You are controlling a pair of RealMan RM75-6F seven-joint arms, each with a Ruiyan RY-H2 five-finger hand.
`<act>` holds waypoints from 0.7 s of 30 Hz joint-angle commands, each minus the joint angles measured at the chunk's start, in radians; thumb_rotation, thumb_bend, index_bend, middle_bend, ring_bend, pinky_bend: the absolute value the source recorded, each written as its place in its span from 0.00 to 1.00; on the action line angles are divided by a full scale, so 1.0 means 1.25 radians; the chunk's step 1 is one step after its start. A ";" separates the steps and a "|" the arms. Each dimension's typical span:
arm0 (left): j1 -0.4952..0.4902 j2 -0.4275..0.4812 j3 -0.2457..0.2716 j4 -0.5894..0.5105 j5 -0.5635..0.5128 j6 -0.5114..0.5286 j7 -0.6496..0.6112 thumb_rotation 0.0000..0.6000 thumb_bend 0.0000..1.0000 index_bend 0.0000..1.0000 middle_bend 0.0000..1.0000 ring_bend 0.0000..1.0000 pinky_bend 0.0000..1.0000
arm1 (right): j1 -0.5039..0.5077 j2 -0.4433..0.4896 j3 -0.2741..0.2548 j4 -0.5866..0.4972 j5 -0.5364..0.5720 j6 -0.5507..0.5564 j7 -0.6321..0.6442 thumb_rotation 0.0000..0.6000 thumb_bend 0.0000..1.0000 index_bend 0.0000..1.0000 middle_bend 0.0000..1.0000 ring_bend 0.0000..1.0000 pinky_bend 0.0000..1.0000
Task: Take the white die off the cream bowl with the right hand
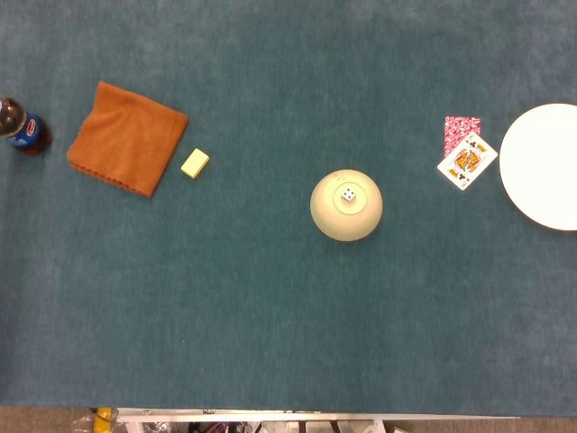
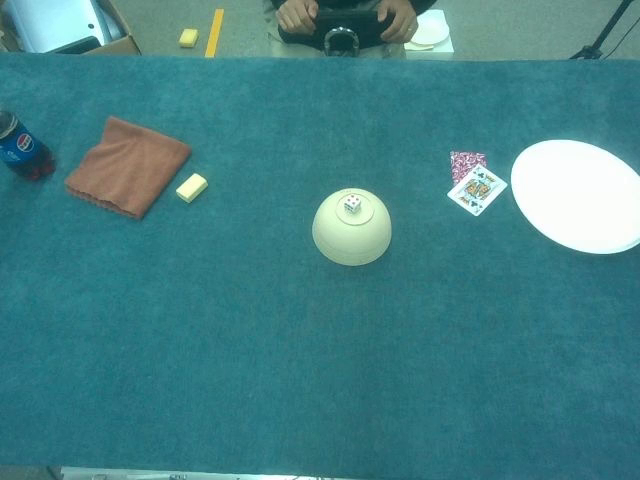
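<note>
Head view shows neither robot hand, so how their fingers stand cannot be told. From the left: a Pepsi bottle [image 1: 24,128] cut off by the frame edge, an orange cloth [image 1: 126,137], a small yellow block [image 1: 195,163], then the upturned cream bowl [image 1: 346,216] with the white die [image 1: 347,193] resting on its base, two playing cards [image 1: 466,158] overlapping, and a white plate [image 1: 545,167] partly cropped at right.
</note>
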 commanded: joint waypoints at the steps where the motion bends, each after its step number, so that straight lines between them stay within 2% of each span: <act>1: -0.003 0.002 -0.002 -0.003 -0.003 -0.004 0.001 1.00 0.34 0.06 0.09 0.03 0.07 | 0.001 0.000 0.002 -0.001 0.003 -0.001 -0.002 1.00 0.29 0.18 0.23 0.06 0.10; 13: -0.002 -0.001 -0.002 0.008 -0.005 -0.002 -0.010 1.00 0.34 0.06 0.09 0.03 0.07 | 0.021 -0.001 0.003 -0.012 -0.014 -0.028 -0.007 1.00 0.29 0.18 0.23 0.06 0.10; 21: 0.000 -0.002 0.002 0.017 0.002 0.002 -0.019 1.00 0.34 0.06 0.09 0.03 0.07 | 0.095 -0.019 0.018 -0.035 -0.030 -0.122 -0.034 1.00 0.29 0.22 0.23 0.06 0.10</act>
